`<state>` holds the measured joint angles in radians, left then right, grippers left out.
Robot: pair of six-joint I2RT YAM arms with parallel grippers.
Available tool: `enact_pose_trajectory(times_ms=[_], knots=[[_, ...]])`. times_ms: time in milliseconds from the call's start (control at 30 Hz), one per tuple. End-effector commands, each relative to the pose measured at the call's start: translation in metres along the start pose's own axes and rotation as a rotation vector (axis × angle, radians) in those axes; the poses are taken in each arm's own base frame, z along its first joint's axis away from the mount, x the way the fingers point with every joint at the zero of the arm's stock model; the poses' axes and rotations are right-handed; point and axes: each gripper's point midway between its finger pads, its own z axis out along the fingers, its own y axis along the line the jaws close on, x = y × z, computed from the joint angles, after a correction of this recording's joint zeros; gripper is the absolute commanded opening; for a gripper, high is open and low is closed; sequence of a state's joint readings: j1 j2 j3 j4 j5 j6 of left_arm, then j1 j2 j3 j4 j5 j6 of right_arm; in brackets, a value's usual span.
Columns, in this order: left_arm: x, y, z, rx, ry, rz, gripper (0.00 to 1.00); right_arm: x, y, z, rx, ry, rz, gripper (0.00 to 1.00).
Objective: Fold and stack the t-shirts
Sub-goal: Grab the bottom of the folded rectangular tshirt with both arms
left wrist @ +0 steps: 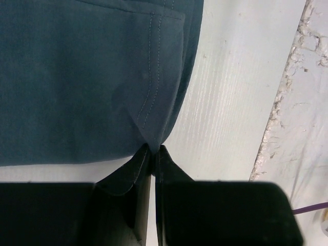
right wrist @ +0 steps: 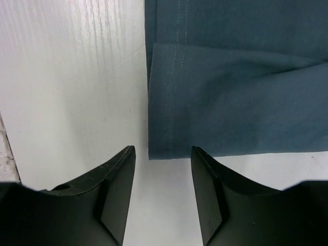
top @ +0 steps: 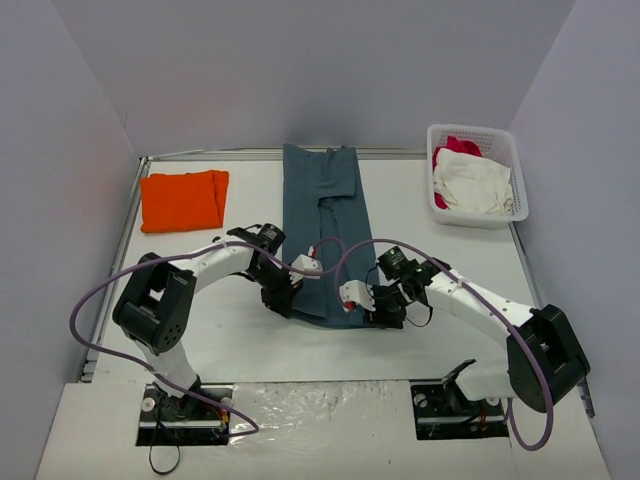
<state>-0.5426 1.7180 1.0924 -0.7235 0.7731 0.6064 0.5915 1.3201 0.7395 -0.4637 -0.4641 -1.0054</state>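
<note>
A dark slate-blue t-shirt (top: 325,220) lies folded into a long strip down the middle of the table. My left gripper (top: 290,300) is shut on its near left corner; in the left wrist view the cloth (left wrist: 77,77) is pinched between the fingertips of that gripper (left wrist: 154,148). My right gripper (top: 372,312) is at the near right corner. Its jaws stand apart, and the hemmed corner of the shirt (right wrist: 241,102) reaches just into the gap between the tips of this gripper (right wrist: 163,148) without being clamped. A bright orange t-shirt (top: 183,200) lies folded at the back left.
A white basket (top: 476,222) stands at the back right, holding a white garment (top: 472,183) and a red-pink garment (top: 455,146). Purple cables loop over both arms. Grey walls close in the table on three sides.
</note>
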Motion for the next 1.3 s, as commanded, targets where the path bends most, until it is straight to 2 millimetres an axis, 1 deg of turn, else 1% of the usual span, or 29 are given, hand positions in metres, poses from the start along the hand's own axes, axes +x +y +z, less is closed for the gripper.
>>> enact_pose_trajectory(times_ms=[0, 300, 567, 700, 733, 800, 833, 900, 933, 1000, 1033, 1100, 1200, 1267], knots=[[-0.011, -0.003, -0.009, 0.032, -0.034, 0.002, 0.02, 0.013, 0.01, 0.004, -0.019, 0.055, 0.028, 0.43], [-0.012, -0.003, -0.011, 0.041, -0.041, 0.0, 0.02, 0.026, 0.015, 0.014, -0.018, 0.089, 0.05, 0.42], [-0.012, -0.004, -0.011, 0.045, -0.039, 0.002, 0.02, 0.027, 0.006, 0.022, -0.008, 0.101, 0.068, 0.43], [-0.011, -0.005, -0.011, 0.05, -0.039, 0.002, 0.02, 0.028, 0.005, 0.028, -0.021, 0.111, 0.088, 0.42], [-0.011, -0.005, -0.011, 0.05, -0.038, 0.001, 0.02, 0.028, 0.003, 0.028, -0.016, 0.116, 0.093, 0.38], [-0.011, -0.005, -0.012, 0.048, -0.04, 0.003, 0.02, 0.031, 0.003, 0.03, -0.016, 0.139, 0.098, 0.33], [-0.012, -0.005, -0.012, 0.047, -0.041, 0.003, 0.02, 0.032, 0.003, 0.03, -0.014, 0.147, 0.1, 0.26], [-0.012, -0.005, -0.012, 0.049, -0.042, 0.001, 0.02, 0.033, 0.003, 0.031, -0.01, 0.158, 0.106, 0.18], [-0.012, -0.005, -0.012, 0.051, -0.043, -0.003, 0.02, 0.034, 0.003, 0.03, -0.009, 0.162, 0.11, 0.11], [-0.012, -0.004, -0.014, 0.049, -0.049, -0.008, 0.02, 0.035, 0.002, 0.03, 0.0, 0.168, 0.118, 0.08], [-0.013, -0.005, -0.015, 0.055, -0.051, -0.012, 0.02, 0.035, 0.002, 0.029, 0.003, 0.17, 0.121, 0.04], [-0.013, -0.005, -0.017, 0.056, -0.056, -0.018, 0.02, 0.035, 0.002, 0.028, 0.009, 0.174, 0.126, 0.01], [-0.012, -0.005, -0.021, 0.053, -0.064, -0.022, 0.02, 0.034, 0.0, 0.023, 0.026, 0.174, 0.129, 0.0], [-0.012, -0.005, -0.023, 0.046, -0.062, -0.026, 0.02, 0.028, -0.006, 0.016, 0.052, 0.164, 0.127, 0.0]])
